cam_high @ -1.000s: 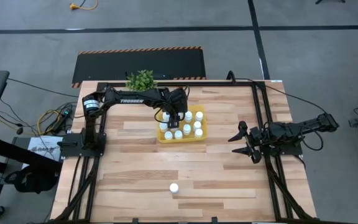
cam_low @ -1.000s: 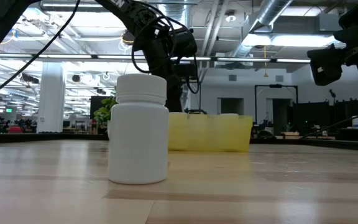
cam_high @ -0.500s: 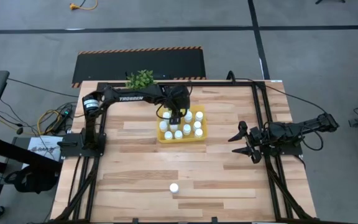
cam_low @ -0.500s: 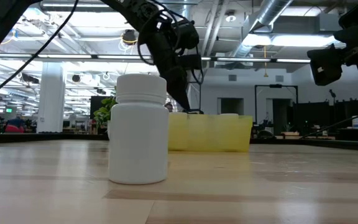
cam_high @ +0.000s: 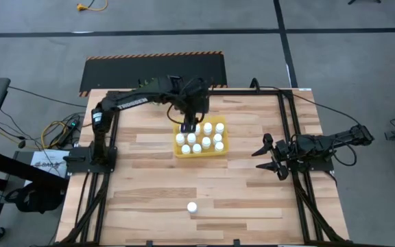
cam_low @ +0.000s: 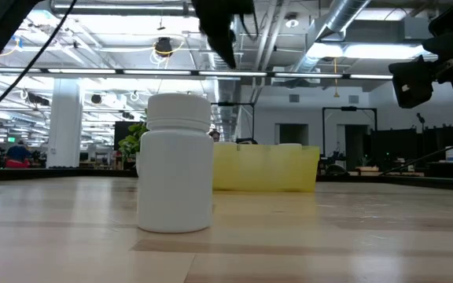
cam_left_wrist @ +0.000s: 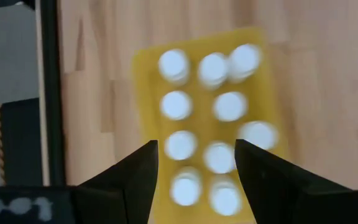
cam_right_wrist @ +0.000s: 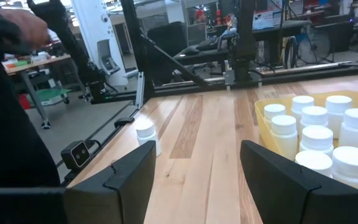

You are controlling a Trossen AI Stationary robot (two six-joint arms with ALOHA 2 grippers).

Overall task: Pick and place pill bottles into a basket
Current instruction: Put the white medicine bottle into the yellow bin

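I can read the brand name TROSSEN on my left arm, but no writing or brand anywhere on the bottles. The basket (cam_high: pixel 200 139) is a smooth bright-yellow tray with low walls, just right of centre in the upper half of the overhead frame, holding white round-capped pill bottles (cam_left_wrist: pixel 178 104) standing upright in rows. One lone bottle (cam_high: pixel 192 206) stands on the pale wooden plank table (cam_high: pixel 149 185) at lower centre, a plain white cylinder with a ribbed cap. My left gripper (cam_high: pixel 189 125) hangs above the tray's upper-left corner, fingers apart and holding nothing. My right gripper (cam_high: pixel 267 157) waits at the right edge, fingers spread and empty.
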